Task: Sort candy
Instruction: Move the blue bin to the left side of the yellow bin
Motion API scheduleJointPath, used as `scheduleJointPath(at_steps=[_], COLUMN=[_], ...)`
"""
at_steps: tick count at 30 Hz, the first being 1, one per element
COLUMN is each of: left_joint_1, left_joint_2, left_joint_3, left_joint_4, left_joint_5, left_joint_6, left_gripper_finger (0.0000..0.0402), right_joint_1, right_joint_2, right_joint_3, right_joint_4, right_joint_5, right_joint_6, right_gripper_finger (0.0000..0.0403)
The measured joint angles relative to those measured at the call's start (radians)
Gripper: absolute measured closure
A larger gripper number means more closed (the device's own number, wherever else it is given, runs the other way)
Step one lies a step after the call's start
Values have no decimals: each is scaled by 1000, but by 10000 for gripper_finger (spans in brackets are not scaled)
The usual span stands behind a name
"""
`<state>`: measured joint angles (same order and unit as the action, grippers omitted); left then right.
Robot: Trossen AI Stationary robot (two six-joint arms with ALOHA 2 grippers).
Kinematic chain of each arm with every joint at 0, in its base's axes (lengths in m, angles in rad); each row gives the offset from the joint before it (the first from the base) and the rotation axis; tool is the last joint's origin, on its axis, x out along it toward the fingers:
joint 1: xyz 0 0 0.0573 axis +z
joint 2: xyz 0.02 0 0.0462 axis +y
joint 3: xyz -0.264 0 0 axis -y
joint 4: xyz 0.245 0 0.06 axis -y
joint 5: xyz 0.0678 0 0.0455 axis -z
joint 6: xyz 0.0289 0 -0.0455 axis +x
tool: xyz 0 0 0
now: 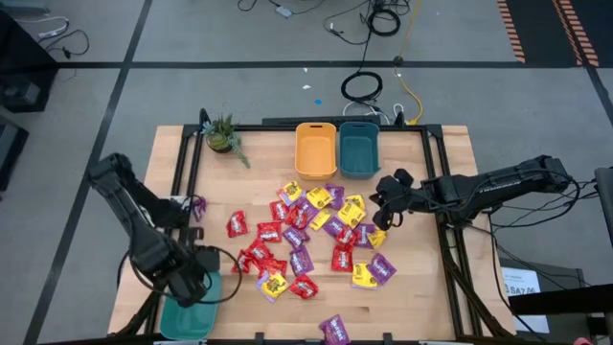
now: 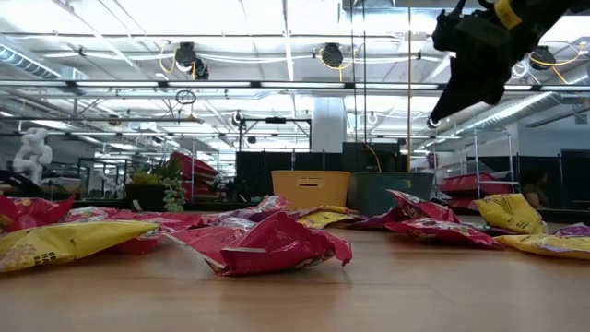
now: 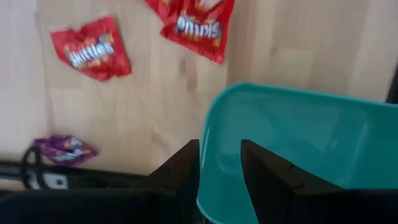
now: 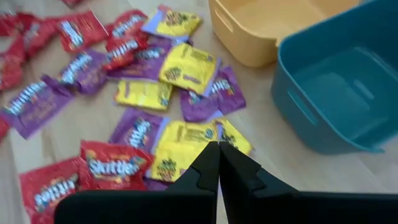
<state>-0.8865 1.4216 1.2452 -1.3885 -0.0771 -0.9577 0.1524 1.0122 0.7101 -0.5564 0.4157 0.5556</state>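
Several red, purple and yellow candy packets (image 1: pixel 306 240) lie spread on the wooden table's middle; they also show in the low view (image 2: pixel 277 244) and the right wrist view (image 4: pixel 180 68). A teal bin (image 1: pixel 187 316) stands at the near left corner. My left gripper (image 1: pixel 196 283) points down over the bin's far rim with its fingers apart (image 3: pixel 219 149) and nothing between them. The rim (image 3: pixel 203 143) runs between the two fingers. Two red packets (image 3: pixel 92 48) lie beyond the bin. My right gripper (image 1: pixel 380 213) is shut (image 4: pixel 219 155) and hangs raised (image 2: pixel 442 106) above the pile's right side. My left gripper comes from above with one finger (image 3: pixel 180 171) outside the teal bin's rim and the other (image 3: pixel 267 177) over its inside. I cannot tell whether either finger touches the rim.
An orange bin (image 1: pixel 316 150) and a darker teal bin (image 1: pixel 358 149) stand side by side at the far edge, with a small potted plant (image 1: pixel 223 136) at the far left. One purple packet (image 1: pixel 197 204) lies near the left edge and another (image 1: pixel 335 329) at the near edge.
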Motion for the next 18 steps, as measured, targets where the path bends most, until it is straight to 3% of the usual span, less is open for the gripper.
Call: scheduleJointPath(at_steps=[18], left_joint_1=[-2], left_joint_2=[-178], left_joint_3=[-355], left_joint_4=[331], left_joint_5=[19], left_joint_6=[-31], left_gripper_finger=[275], right_joint_1=[0], right_joint_2=[0], right_joint_3=[0], right_joint_4=[76], right_joint_5=[-2], right_joint_6=[34], right_gripper_finger=[401])
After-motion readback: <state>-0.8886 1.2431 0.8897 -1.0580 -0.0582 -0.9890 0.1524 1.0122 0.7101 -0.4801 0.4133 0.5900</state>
